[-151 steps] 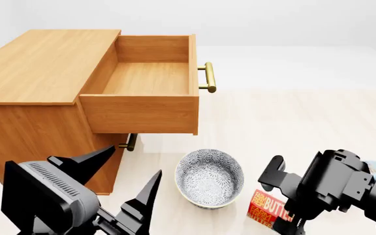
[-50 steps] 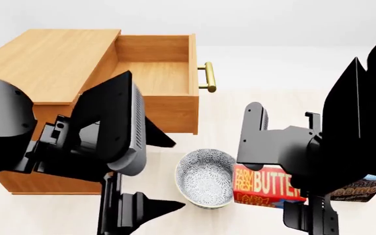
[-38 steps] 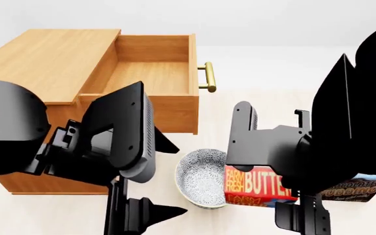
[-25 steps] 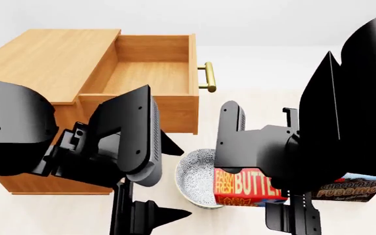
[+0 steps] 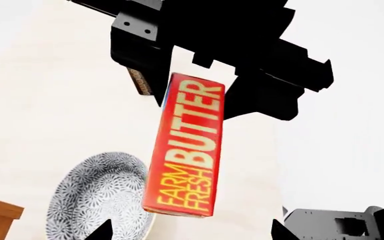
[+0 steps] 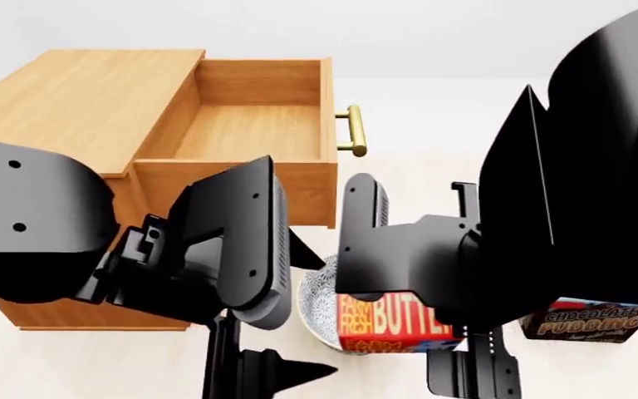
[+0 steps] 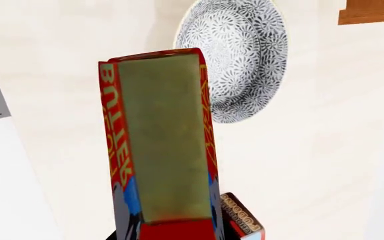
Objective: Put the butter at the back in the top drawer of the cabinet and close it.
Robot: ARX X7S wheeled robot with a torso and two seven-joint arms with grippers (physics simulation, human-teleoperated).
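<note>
The butter [image 6: 392,319] is a red box with yellow lettering, lifted off the surface with my right gripper [image 5: 195,82] shut on one end. In the head view it hangs in front of the patterned bowl [image 6: 316,306], below the open top drawer [image 6: 247,133] of the cabinet [image 6: 70,112]. The drawer is pulled out and looks empty, its brass handle [image 6: 349,130] facing right. My left gripper [image 5: 190,234] is open and holds nothing, its fingertips pointing towards the butter [image 5: 185,147]. The right wrist view shows the butter [image 7: 162,145] from its held end.
A chocolate pudding box [image 6: 585,321] stands at the right, behind my right arm. The bowl [image 5: 102,200] sits close to the cabinet's front. Both arms fill the lower head view and hide the two lower drawers.
My right gripper has lifted the butter off the surface and carried it left, to in front of the bowl. The left arm has risen and drifted right. The drawer has not moved.
</note>
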